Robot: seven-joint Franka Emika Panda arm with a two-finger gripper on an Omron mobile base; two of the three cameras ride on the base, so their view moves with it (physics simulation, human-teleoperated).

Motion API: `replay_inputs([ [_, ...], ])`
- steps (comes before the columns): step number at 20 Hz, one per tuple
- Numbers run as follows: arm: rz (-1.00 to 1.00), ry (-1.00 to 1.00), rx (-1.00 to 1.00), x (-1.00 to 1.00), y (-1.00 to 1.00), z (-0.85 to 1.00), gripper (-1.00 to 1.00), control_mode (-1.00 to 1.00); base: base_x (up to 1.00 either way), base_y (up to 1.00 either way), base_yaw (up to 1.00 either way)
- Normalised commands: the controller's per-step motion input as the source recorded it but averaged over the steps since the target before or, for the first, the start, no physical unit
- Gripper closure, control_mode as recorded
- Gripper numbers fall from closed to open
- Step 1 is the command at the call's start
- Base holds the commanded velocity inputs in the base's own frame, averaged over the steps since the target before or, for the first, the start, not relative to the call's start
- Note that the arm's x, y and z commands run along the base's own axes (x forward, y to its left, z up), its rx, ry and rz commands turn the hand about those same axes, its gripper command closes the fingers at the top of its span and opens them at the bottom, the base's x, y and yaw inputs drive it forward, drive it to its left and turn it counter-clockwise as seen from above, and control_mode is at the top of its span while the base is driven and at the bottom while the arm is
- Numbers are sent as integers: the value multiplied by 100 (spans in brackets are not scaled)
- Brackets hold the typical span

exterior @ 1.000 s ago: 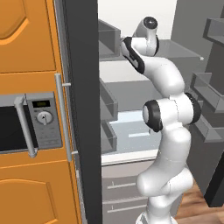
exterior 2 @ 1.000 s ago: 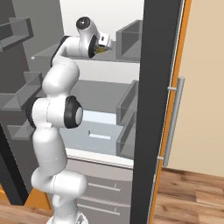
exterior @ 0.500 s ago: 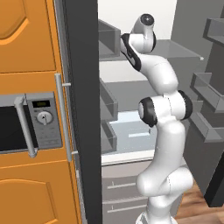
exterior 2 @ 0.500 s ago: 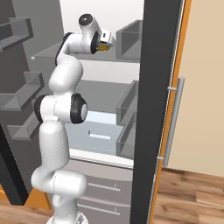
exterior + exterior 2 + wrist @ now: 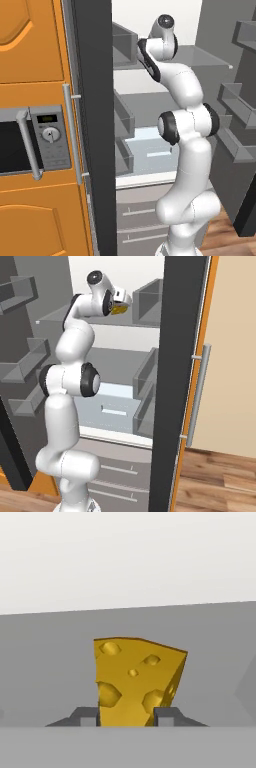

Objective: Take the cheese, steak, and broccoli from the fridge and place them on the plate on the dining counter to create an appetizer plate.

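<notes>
The cheese [image 5: 135,672], a yellow wedge with holes, stands on the fridge's [image 5: 92,100] grey top shelf [image 5: 45,662] in the hand view. My gripper [image 5: 127,717] has a dark fingertip pressed against each side of the wedge's base, so it is shut on the cheese. In the right base view the arm reaches up into the open fridge [image 5: 182,356], and the gripper [image 5: 121,305] sits at the top shelf with a bit of yellow cheese [image 5: 118,309] showing at its tip. The steak, broccoli, plate and dining counter are out of view.
A microwave [image 5: 30,145] sits in the orange cabinet left of the fridge. Grey bins [image 5: 147,301] line the fridge's inner side, and the open door carries bins [image 5: 235,100]. A pale blue-white drawer [image 5: 150,150] lies lower inside. White wall rises behind the shelf.
The arm has stretched further up and into the top shelf, and the fingers, wide apart before, have come in against the cheese.
</notes>
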Motion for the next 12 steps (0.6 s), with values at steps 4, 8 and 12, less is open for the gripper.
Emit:
replay_inputs([
  [4, -3, -16, -3, -38, 0, -16, 100, -100, 0, 0, 0],
  [8, -1, -19, 0, -89, 0, -7, 100, -100, 0, 0, 0],
  [12, 0, -20, 3, -100, 0, 0, 100, -100, 0, 0, 0],
])
